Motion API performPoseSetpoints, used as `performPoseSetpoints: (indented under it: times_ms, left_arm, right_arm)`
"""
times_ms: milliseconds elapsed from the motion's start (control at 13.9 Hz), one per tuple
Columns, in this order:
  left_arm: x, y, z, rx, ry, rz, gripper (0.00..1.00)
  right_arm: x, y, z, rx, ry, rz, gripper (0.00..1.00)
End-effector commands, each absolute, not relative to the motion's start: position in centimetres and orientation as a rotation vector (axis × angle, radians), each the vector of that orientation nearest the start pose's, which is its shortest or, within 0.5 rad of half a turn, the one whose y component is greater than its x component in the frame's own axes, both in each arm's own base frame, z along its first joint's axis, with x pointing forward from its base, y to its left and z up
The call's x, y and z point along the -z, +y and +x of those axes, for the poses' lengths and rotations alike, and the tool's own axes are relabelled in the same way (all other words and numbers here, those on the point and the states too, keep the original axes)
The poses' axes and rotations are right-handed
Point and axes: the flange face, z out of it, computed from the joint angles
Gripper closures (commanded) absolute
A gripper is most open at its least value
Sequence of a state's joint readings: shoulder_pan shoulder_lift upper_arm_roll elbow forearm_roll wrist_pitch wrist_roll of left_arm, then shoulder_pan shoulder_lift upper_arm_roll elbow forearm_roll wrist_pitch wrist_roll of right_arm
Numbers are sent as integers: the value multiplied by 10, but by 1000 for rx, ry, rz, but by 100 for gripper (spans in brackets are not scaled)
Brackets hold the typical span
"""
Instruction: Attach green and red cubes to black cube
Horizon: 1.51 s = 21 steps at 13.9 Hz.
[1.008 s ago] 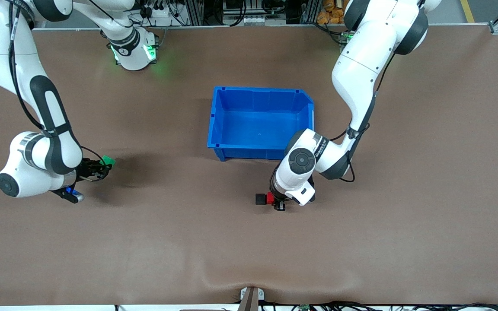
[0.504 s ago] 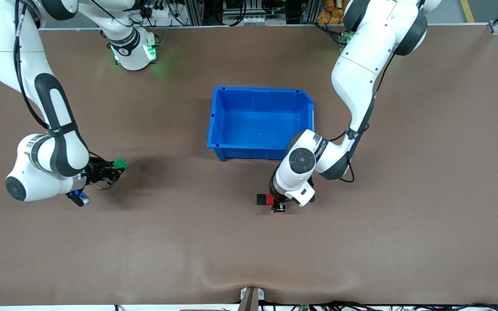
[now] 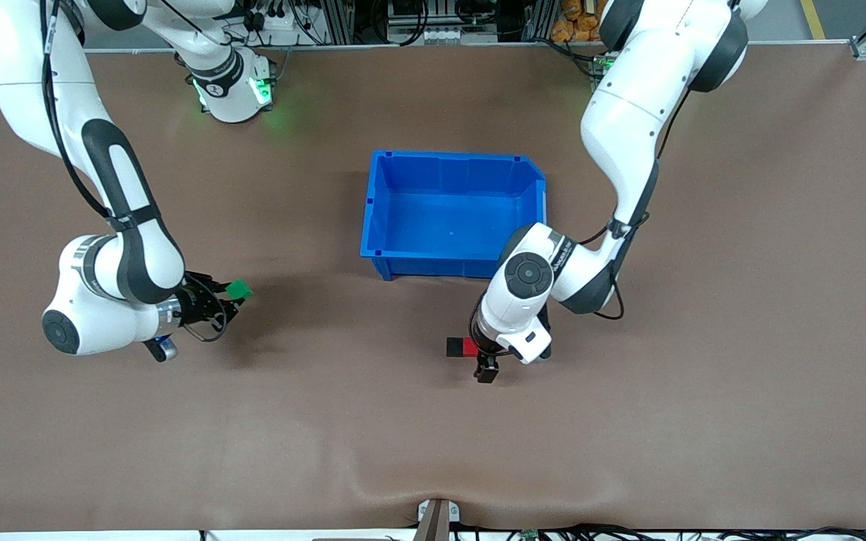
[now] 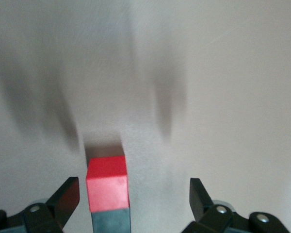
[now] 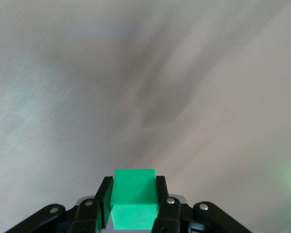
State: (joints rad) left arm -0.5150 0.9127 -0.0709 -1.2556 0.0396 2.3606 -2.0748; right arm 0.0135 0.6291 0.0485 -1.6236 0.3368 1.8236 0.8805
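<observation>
Bin [image 3: 454, 218] sits near joined red cube [image 3: 470, 346] and black cube [image 3: 454, 347]; left tool [image 3: 486, 368] spread, right tool [image 3: 228, 298] clamps green cube [image 3: 238, 289].

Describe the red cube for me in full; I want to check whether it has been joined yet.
The red cube is small, matte and plain, with sharp edges. It sits flat on the brown table, nearer the front camera than the blue bin. One side presses against the black cube, which lies toward the right arm's end. The left hand is open around it, its fingers apart from its sides.
</observation>
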Motion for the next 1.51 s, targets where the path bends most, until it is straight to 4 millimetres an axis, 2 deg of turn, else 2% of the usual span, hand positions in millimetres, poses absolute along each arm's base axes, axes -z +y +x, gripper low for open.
performPoseSetpoints:
  times_ms: [0,144,288,576,720,1008,1152,1368,1440]
  left_arm:
    - [-278,-388,662,99,-2168,-2514,0]
    - [-313,-356,679,136,-2190,-2521,0]
    - [-343,-335,684,167,-2081,-2603,0]
    - [-409,-279,696,241,-1956,-2707,0]
    - [-435,-261,693,241,-1856,-2762,0]
    - [-484,-231,680,227,-1562,-2874,0]
    - [-502,-214,675,214,-1442,-2908,0]
    - [-524,-187,662,135,-1241,-2956,0]
    - [-534,-172,657,91,-1168,-2976,0]
  right_arm:
    - [-249,104,649,-755,1511,-2479,100]
    - [-252,128,655,-694,1622,-2410,100]
    - [-246,148,654,-717,1673,-2357,100]
    - [-253,185,662,-684,1791,-2210,100]
    - [-252,196,667,-630,1889,-2126,100]
    - [-243,236,673,-514,2031,-1965,100]
    - [-239,260,678,-495,2088,-1894,100]
    - [-236,282,685,-496,2120,-1843,100]
    - [-237,288,690,-495,2124,-1823,100]
